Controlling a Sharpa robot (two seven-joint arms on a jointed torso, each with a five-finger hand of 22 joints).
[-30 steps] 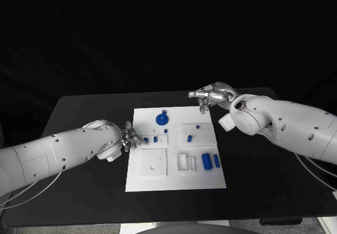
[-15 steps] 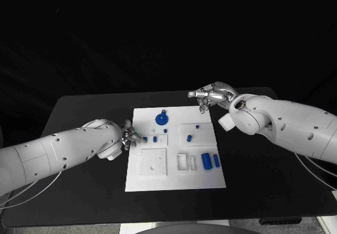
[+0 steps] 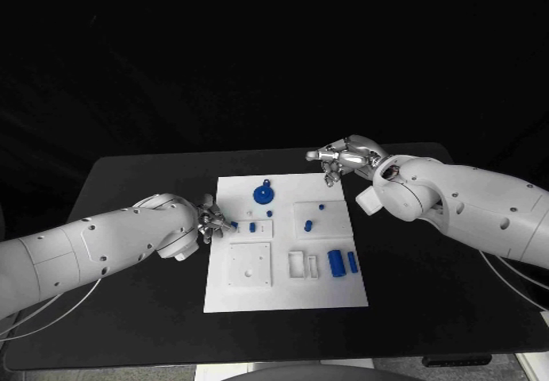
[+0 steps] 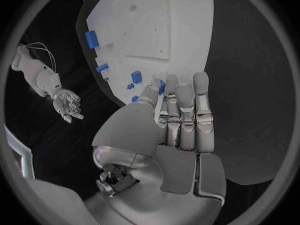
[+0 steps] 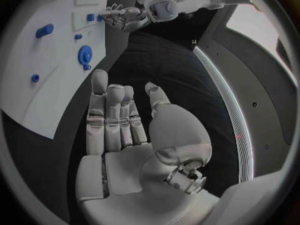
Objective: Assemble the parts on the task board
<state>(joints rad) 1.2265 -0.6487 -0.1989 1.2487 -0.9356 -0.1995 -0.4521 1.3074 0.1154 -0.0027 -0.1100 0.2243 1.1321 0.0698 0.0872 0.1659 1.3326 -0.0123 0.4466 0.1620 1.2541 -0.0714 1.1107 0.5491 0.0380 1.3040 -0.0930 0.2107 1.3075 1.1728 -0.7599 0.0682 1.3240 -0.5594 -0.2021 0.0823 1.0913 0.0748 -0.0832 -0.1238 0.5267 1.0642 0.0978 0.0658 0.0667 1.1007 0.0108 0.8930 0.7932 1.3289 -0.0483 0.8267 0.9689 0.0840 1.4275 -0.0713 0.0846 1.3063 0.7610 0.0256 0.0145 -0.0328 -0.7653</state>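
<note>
Left hand (image 3: 207, 221), holding a small blue part with fingers straight, sits at board (image 3: 286, 294) left edge mid-frame beside small blue parts (image 3: 237, 226); advise slow approach; right hand (image 3: 343, 158) flat, empty.

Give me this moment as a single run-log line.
left silver hand: pinching a small blue part, at left edge of white task board | right silver hand: open, beyond board's far right corner | small blue parts: one in left hand, rest on board

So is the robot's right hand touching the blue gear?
Apart. In the right wrist view the right hand is open, with bare task board between its fingertips and the blue gear.
</note>
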